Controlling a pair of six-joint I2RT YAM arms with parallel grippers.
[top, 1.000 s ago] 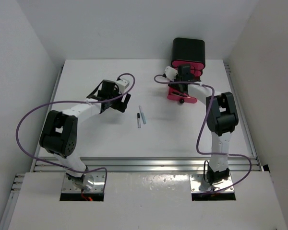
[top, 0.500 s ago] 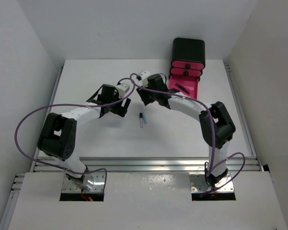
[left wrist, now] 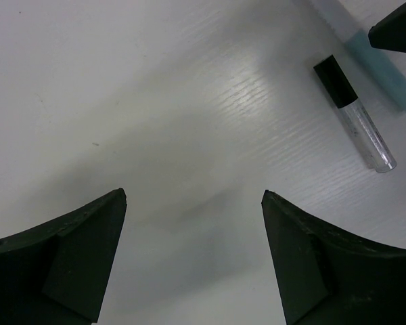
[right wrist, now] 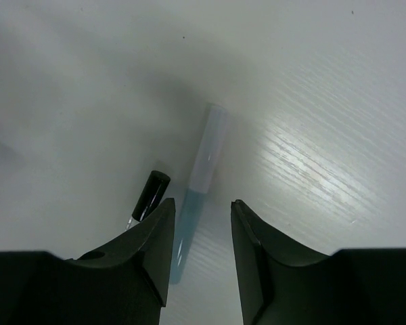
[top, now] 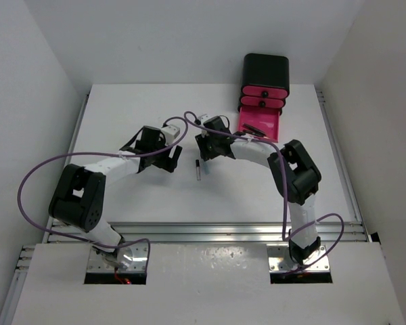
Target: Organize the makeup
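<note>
A silver-blue stick lies on the white table between the open fingers of my right gripper, which is low over it. A black-capped clear stick lies just left of it and also shows in the left wrist view and from above. My left gripper is open and empty over bare table, left of both sticks. From above, the left gripper and the right gripper stand close together. The palettes and the orange tube are out of view.
A black box with pink drawers stands at the back right. Its lowest drawer is pulled out, with a dark stick lying in it. White walls enclose the table.
My right arm has swung left from the pink drawer to the two sticks and come down over the silver-blue one. My left gripper has shifted slightly toward them.
</note>
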